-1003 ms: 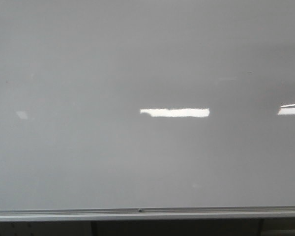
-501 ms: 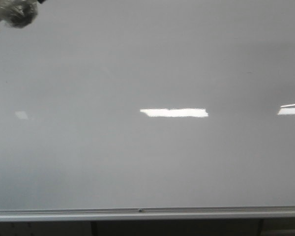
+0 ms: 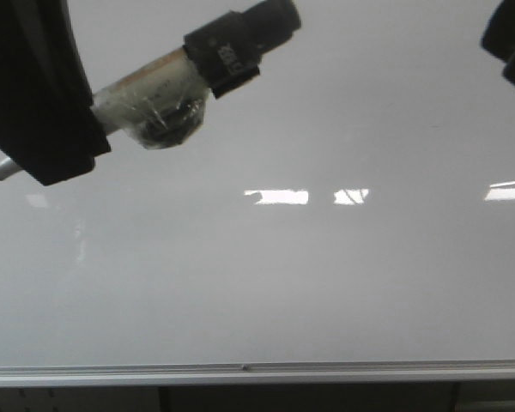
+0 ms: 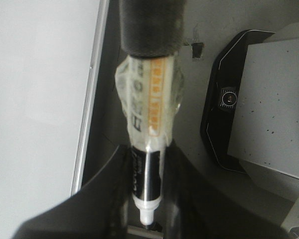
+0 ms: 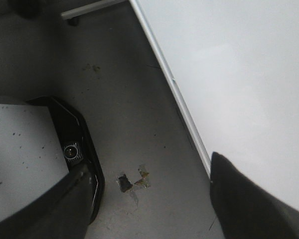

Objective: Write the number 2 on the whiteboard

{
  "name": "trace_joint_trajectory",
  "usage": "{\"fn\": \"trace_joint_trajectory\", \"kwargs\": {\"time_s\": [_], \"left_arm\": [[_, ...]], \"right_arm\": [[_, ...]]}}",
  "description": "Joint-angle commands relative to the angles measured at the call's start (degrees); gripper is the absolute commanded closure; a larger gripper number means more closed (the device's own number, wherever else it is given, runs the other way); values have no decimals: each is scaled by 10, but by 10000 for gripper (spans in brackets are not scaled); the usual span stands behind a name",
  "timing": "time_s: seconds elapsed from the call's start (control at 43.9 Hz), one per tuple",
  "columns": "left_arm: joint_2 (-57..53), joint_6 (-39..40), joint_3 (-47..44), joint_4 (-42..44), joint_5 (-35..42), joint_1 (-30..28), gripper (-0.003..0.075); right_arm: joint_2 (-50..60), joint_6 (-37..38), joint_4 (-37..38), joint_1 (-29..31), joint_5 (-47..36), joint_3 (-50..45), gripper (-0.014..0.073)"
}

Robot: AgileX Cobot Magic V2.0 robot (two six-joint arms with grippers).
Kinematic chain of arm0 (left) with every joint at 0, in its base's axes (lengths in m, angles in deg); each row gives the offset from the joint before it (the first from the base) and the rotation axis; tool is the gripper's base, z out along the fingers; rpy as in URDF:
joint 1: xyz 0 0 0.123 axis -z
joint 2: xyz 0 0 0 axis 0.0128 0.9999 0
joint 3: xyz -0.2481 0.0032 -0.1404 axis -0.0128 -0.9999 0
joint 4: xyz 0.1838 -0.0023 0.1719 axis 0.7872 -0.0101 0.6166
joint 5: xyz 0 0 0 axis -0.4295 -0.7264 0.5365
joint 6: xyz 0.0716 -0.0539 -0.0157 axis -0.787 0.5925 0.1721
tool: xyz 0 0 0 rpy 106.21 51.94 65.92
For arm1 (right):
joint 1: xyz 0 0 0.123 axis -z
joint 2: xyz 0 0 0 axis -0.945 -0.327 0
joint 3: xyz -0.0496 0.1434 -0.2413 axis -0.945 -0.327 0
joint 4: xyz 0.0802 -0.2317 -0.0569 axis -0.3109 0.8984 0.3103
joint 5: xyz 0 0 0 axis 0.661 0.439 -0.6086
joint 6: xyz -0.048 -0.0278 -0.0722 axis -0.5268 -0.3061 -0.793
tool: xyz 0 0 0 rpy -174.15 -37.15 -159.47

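The whiteboard [image 3: 266,283] fills nearly the whole front view, with its silver frame edge along the bottom. No drawn numeral is visible on the board; only bright light reflections [image 3: 276,196] show on its glossy face. The left hand [image 4: 147,199] is clamped on a marker [image 4: 148,149], the barrel seated between the 2 dark fingers [image 4: 114,189]. The marker carries clear tape wrapping and a black cap end; its white nib end points out past the fingers. In the front view the marker sits tilted across the upper left of the board. The right hand [image 5: 149,199] stands wide and holds nothing, beside the board's frame edge.
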Motion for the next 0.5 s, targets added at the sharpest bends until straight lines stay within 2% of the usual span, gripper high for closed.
{"fn": "trace_joint_trajectory", "kwargs": {"time_s": [0.0,0.273,0.479], "left_arm": [[-8,-3,20,-2,31,15,660],[-8,-4,20,4,53,23,660],[-8,-4,20,6,54,23,660]], "right_arm": [[-22,-36,-22,-51,-13,33,72],[-90,-39,-23,-169,-36,96,72],[-99,-39,-36,-195,-51,125,98]]}}
